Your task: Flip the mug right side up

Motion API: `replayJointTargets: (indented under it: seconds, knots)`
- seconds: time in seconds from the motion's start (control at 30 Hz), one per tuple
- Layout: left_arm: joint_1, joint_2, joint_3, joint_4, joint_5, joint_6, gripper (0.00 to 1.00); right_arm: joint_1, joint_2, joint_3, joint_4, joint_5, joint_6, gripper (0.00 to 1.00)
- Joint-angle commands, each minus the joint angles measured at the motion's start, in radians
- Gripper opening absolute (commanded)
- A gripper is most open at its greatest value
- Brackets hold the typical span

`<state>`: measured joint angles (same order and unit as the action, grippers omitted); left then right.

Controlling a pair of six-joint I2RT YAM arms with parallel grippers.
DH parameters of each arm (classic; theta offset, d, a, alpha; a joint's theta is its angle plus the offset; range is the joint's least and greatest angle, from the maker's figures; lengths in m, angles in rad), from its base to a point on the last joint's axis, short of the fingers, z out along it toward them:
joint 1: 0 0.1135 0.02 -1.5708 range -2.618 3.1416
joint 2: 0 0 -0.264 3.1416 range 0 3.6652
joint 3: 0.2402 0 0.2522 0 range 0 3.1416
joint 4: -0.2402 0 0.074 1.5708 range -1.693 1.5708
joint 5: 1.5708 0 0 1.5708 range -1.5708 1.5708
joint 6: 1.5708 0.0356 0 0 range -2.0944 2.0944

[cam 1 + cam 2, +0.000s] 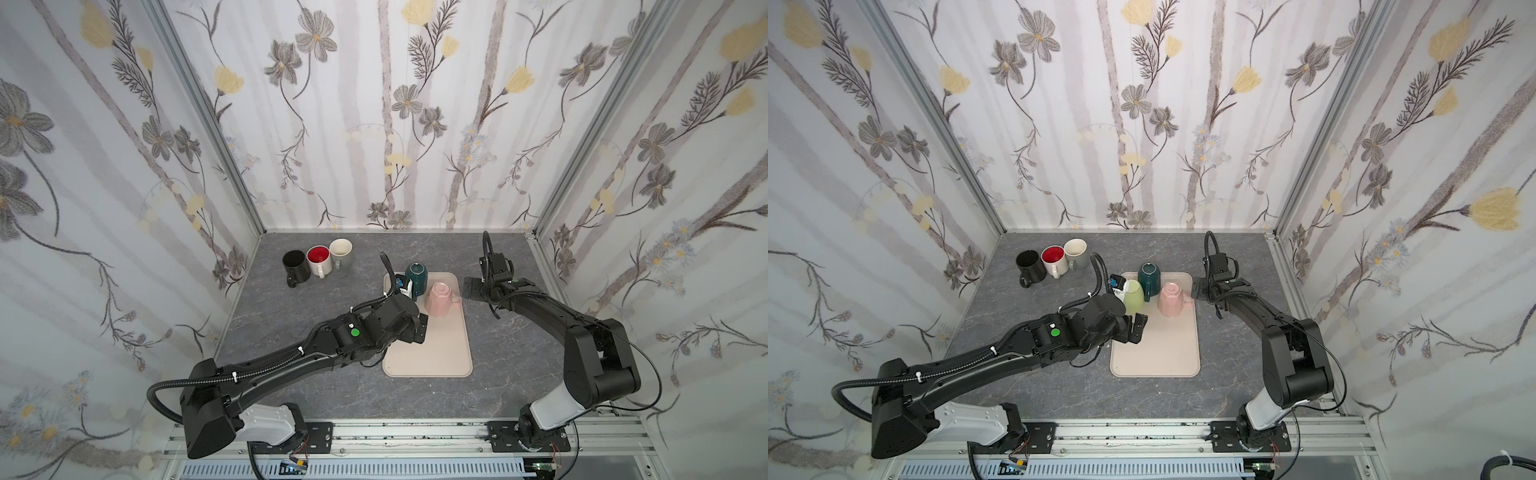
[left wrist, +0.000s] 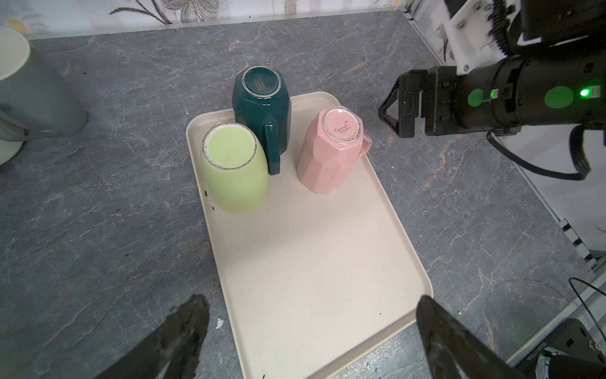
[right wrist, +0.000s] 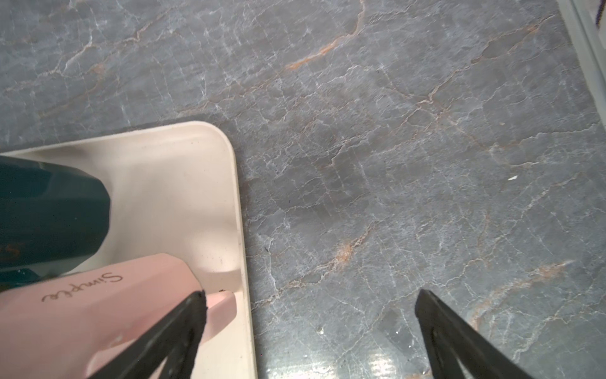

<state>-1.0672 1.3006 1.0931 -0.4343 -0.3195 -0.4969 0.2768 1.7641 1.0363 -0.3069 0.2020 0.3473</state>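
Note:
Three mugs stand upside down at the far end of the beige tray (image 1: pixel 428 353): a pink one (image 1: pixel 440 299) (image 2: pixel 331 151), a teal one (image 1: pixel 416 276) (image 2: pixel 262 108) and a light green one (image 1: pixel 1133 297) (image 2: pixel 232 170). My left gripper (image 1: pixel 422 328) (image 2: pixel 311 305) hovers open over the tray's near left part, short of the mugs, holding nothing. My right gripper (image 1: pixel 469 286) (image 3: pixel 310 298) is open and low over the table just right of the tray. One of its fingers (image 3: pixel 183 328) is beside the pink mug's handle (image 3: pixel 223 305).
A black mug (image 1: pixel 296 266), a white mug with a red inside (image 1: pixel 319 259) and a grey mug (image 1: pixel 343 253) stand upright together at the back left of the grey marble table. Patterned walls close in the back and both sides.

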Motion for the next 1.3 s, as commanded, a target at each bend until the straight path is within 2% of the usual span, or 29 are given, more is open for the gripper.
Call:
replayJointTargets:
  seconds: [0.0,0.23,0.37,0.87,1.0,1.27]
  knots:
    - [0.0,-0.022,-0.017,0.022,-0.034,-0.011,1.0,0.022,0.033,0.027,0.01,-0.001,-0.013,1.0]
    - [0.001,-0.036,-0.051,0.023,-0.037,-0.032,1.0,0.08,0.081,0.065,-0.011,0.054,-0.018,1.0]
    - [0.001,-0.037,-0.053,0.019,-0.032,-0.03,1.0,0.084,0.089,0.066,-0.019,0.046,-0.017,1.0]
    - [0.003,-0.026,-0.064,0.03,-0.046,-0.043,1.0,0.139,-0.018,-0.11,0.043,0.035,0.008,1.0]
    - [0.015,-0.002,-0.055,0.03,-0.032,-0.068,1.0,0.186,-0.053,-0.146,0.07,0.03,0.02,1.0]
    - [0.036,0.034,-0.052,0.031,0.017,-0.106,1.0,0.289,-0.053,-0.164,0.053,0.123,0.021,1.0]
